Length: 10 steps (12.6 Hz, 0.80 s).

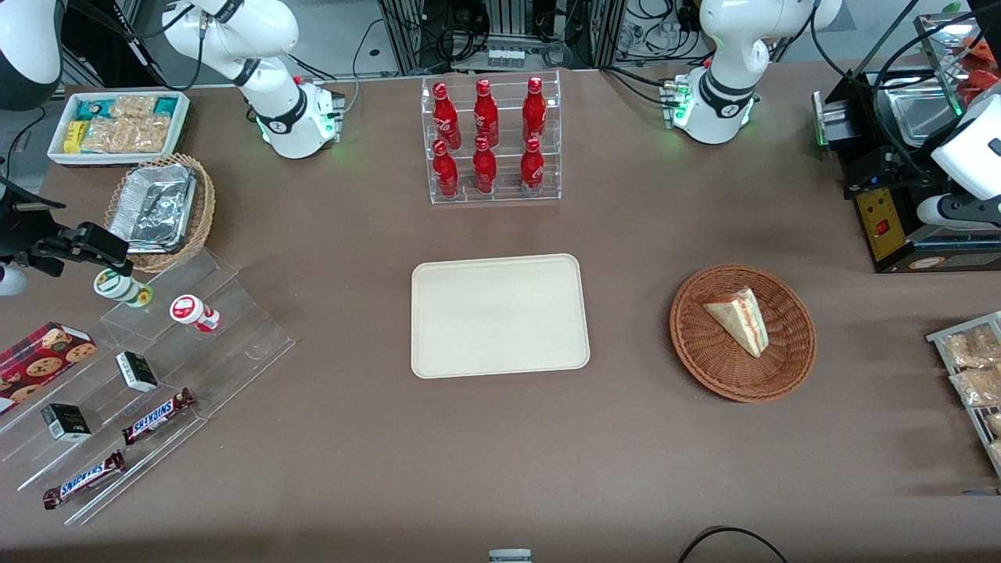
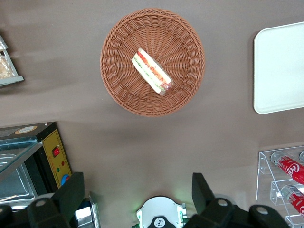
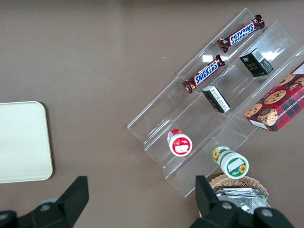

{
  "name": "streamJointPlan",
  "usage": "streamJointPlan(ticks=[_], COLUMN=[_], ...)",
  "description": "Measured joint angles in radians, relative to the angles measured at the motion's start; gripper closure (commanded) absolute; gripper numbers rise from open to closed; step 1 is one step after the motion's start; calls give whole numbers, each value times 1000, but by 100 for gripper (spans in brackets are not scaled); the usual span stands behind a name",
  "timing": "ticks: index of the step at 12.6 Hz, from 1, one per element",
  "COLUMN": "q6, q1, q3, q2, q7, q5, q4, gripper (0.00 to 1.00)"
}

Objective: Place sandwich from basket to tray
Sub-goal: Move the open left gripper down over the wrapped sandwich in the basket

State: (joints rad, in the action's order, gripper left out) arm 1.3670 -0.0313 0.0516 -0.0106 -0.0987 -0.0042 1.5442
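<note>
Basket point(image 1: 743, 367): rough woven wicker; tray point(image 1: 500, 356): smooth matt surface; sandwich point(image 1: 739, 319): pale soft bread; gripper point(image 2: 137, 197), held above table: black matt fingers.

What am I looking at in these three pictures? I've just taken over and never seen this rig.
Two white robot arms stand at a brown table. One picture looks down on the whole table from the front; the others come from cameras on each arm's wrist.

The working arm's claw hangs high above the table near its base, open and holding nothing.

The sandwich lies in the basket. The tray sits bare beside it, toward the parked arm's end. Red bottles stand in a clear rack farther from the front camera than the tray. Snacks on clear steps lie at the parked arm's end.
</note>
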Motion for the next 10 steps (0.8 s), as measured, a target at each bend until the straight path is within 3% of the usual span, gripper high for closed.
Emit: streamJointPlan(ticks=[5,10], q6=[56,249], q1=[0,0], q3=[9,15], q2=[9,22], q7=[0,1], q5=[0,0], q4=[28,225], gripper=[0,0])
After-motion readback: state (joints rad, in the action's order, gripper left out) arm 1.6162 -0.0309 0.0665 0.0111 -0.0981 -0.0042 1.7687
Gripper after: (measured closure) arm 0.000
